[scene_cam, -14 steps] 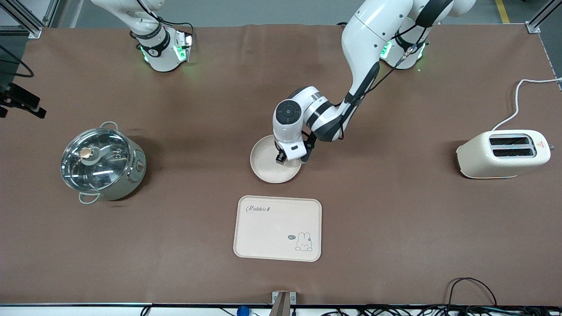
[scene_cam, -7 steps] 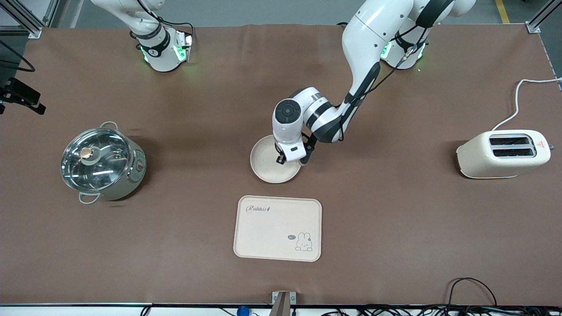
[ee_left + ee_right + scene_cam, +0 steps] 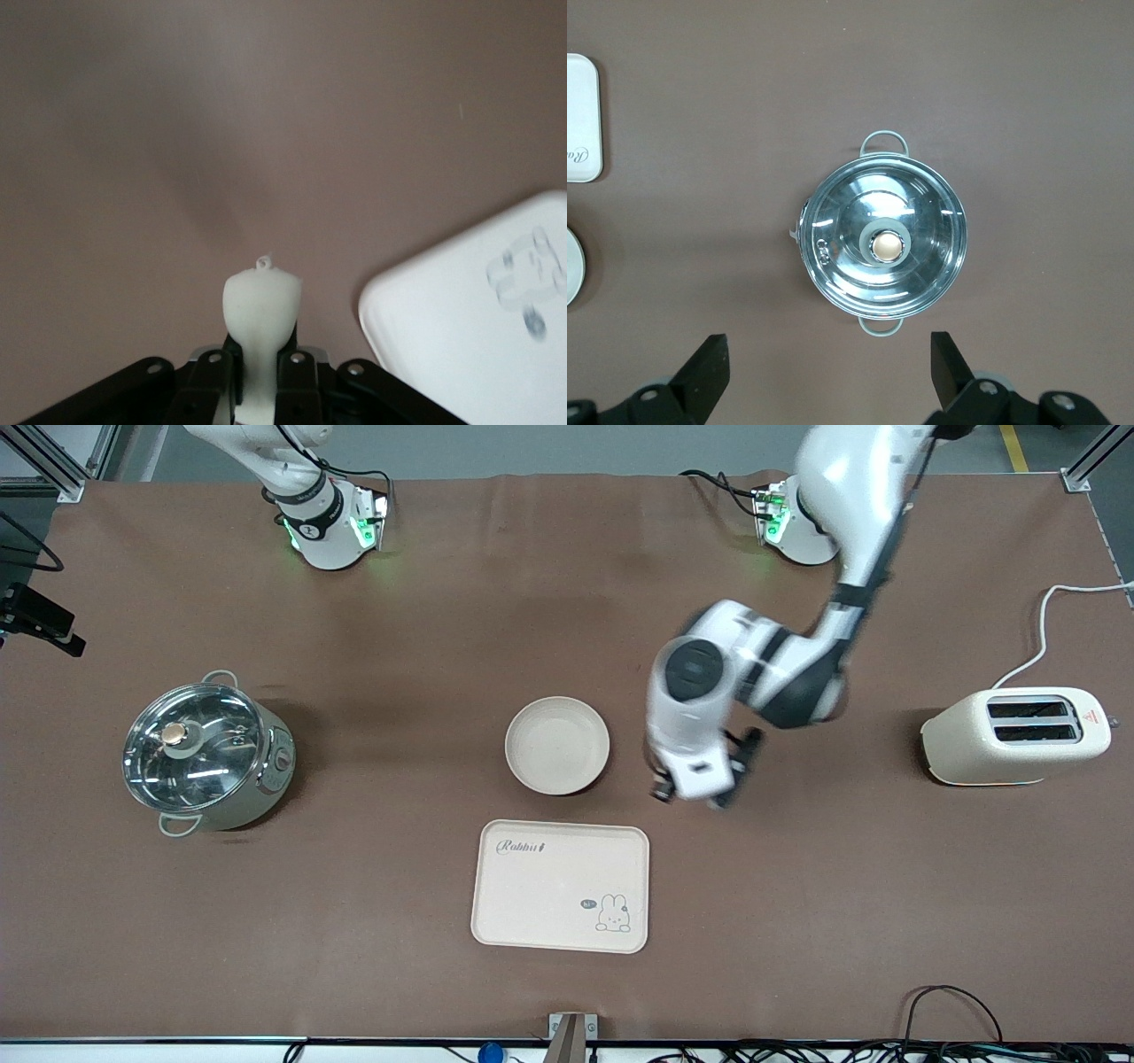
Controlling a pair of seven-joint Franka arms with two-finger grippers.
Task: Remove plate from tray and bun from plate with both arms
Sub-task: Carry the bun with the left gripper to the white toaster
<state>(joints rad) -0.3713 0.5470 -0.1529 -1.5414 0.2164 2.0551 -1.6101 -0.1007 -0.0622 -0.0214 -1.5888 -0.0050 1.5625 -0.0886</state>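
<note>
Your left gripper (image 3: 695,790) hangs over bare table beside the plate (image 3: 557,745), fingers (image 3: 262,312) closed on a small white object. Your right gripper (image 3: 829,365) waits spread wide above the pot (image 3: 884,242). The plate lies flat, rim up, just above the tray (image 3: 560,886).

Matt brown cloth-like table cover (image 3: 399,646); matt cream round plate (image 3: 557,745); smooth cream rectangular tray (image 3: 560,886); pale grey-green enamel-like pot (image 3: 252,784) under a glossy glass lid (image 3: 884,240); satin cream toaster (image 3: 1014,737); glossy white-shelled arms (image 3: 850,478).
</note>
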